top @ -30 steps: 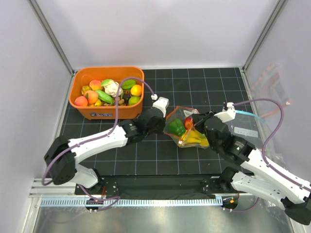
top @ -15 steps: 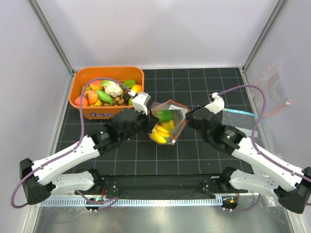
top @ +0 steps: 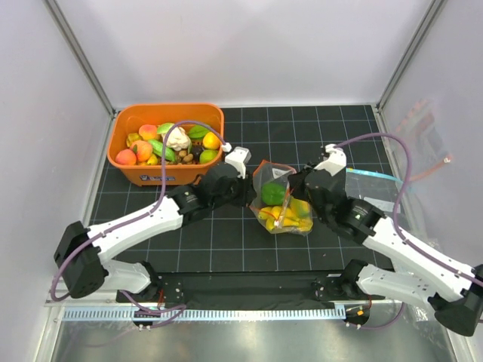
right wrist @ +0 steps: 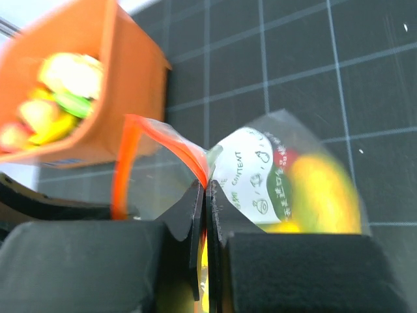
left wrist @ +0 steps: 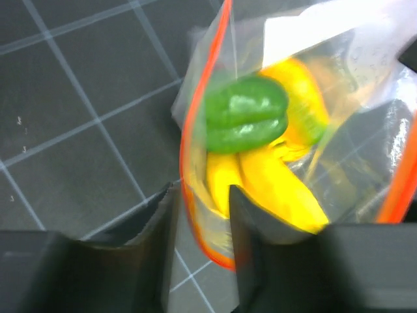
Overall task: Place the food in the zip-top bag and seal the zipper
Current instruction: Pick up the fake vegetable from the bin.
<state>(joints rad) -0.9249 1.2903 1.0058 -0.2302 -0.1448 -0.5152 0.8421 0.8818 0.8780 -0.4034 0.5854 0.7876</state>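
Note:
The zip-top bag hangs above the black mat between my two grippers, holding a green pepper, a yellow banana and other pieces. My left gripper is at its left side; in the left wrist view its jaws stand apart around the red-orange zipper, with mat showing beside the strip. My right gripper is shut on the zipper at the bag's right edge. More food fills the orange bin.
The orange bin stands at the back left, close behind my left arm; it also shows in the right wrist view. A flat clear bag with a blue edge lies at the right. Another clear bag leans on the right wall.
The bag swung left towards the bin, then came back right and down to the middle. Both grippers moved with it, and its mouth looks narrower now.

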